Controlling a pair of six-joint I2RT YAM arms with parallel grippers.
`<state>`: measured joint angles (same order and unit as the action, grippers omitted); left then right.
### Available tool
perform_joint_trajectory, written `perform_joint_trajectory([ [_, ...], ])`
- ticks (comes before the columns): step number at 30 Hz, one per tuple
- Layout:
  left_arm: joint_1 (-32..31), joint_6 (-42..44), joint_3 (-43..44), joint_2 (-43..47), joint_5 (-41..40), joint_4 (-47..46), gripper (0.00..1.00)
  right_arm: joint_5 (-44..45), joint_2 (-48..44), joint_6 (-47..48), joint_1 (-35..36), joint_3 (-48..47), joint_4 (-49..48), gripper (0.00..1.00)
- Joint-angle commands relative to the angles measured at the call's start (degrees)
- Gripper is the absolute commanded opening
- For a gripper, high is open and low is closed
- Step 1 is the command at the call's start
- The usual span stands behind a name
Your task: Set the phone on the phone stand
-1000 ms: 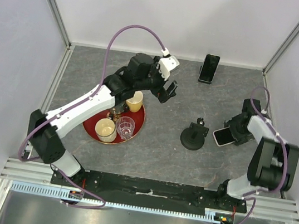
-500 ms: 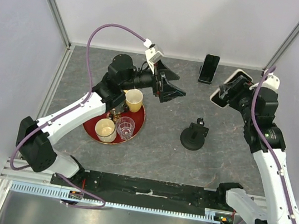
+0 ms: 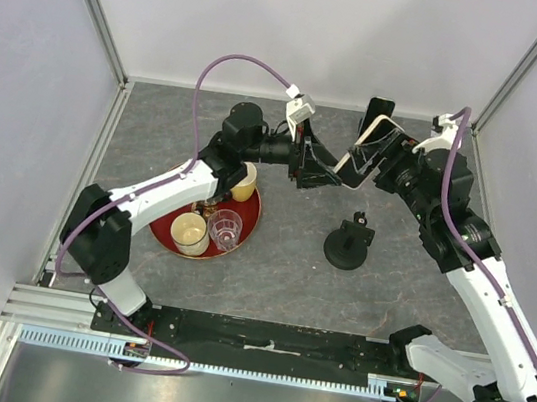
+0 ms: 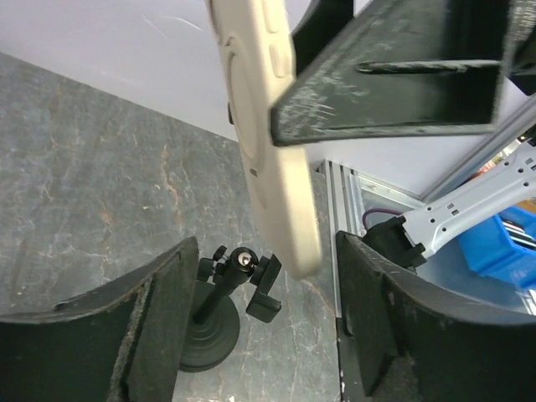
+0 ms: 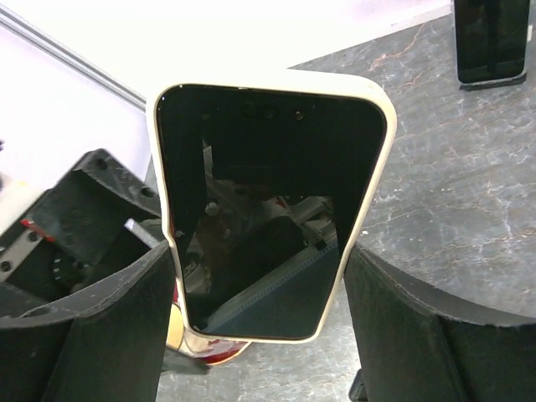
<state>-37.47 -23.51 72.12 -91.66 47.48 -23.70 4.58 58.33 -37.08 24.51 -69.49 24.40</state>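
Aloft behind the phone stand (image 3: 348, 245), right gripper (image 5: 258, 260) clamps the phone (image 3: 362, 154), presenting its free end between left gripper's (image 4: 266, 247) spread fingers, apparently for regrasping

Red tray (image 3: 252, 217) with cups (image 3: 189, 233)

No text, label, brand, number or sign can be read in any view. The slim smartphone with glossy black screen and cream rim (image 5: 268, 209) is dark, with only reflections on the glass and no legible marks.
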Motion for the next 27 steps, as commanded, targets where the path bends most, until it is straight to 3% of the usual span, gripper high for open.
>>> perform_joint_trajectory([
  [1, -0.1, -1.7, 4.0, -2.0, 2.4, -2.3, 0.70, 5.7, -0.8, -5.0, 3.9, -2.5, -6.2, 0.00],
  [8, -0.1, -1.2, 4.3, -2.1, -0.6, -0.8, 0.42, 7.0, 1.6, -5.1, 8.8, -2.7, -5.6, 0.00],
  [10, -0.1, -0.3, 4.1, -1.9, 0.1, -0.8, 0.19, 6.9, 1.5, -4.4, 9.1, -2.1, -5.4, 0.04],
  [11, 0.0, -0.1, 4.2, -1.9, 0.5, -0.8, 0.08, 7.2, 1.1, -4.1, 9.1, -1.8, -5.2, 0.21],
  [13, 0.2, 0.0, 4.2, -1.8, 1.3, -0.8, 0.02, 7.2, 0.6, -1.9, 9.1, -1.7, -4.2, 0.42],
  [15, 0.8, -1.0, 3.7, -1.1, 2.2, -1.3, 0.02, 5.4, -0.1, 1.9, 9.1, -2.1, -2.8, 0.95],
  [17, 1.8, -3.5, 2.0, 1.1, 2.3, -4.7, 0.02, 3.8, -0.6, 7.8, 9.1, -2.9, -0.9, 0.98],
  [20, 6.6, -15.1, -5.4, 3.2, 5.7, -20.0, 0.02, -3.4, -1.5, 15.2, 9.1, -3.5, 1.4, 0.98],
  [24, 10.7, -41.0, -8.0, 0.3, 12.8, -46.6, 0.02, -13.7, -5.7, 19.5, 9.1, 0.7, -1.7, 0.98],
  [25, 10.9, -45.4, -7.6, -0.9, 13.7, -56.9, 0.02, -15.2, -6.8, 19.5, 9.1, 1.3, -2.8, 0.96],
  [27, 11.0, -57.5, -5.3, -4.9, 14.7, -65.4, 0.02, -19.6, -7.1, 19.9, 9.1, 2.6, -5.7, 0.93],
])
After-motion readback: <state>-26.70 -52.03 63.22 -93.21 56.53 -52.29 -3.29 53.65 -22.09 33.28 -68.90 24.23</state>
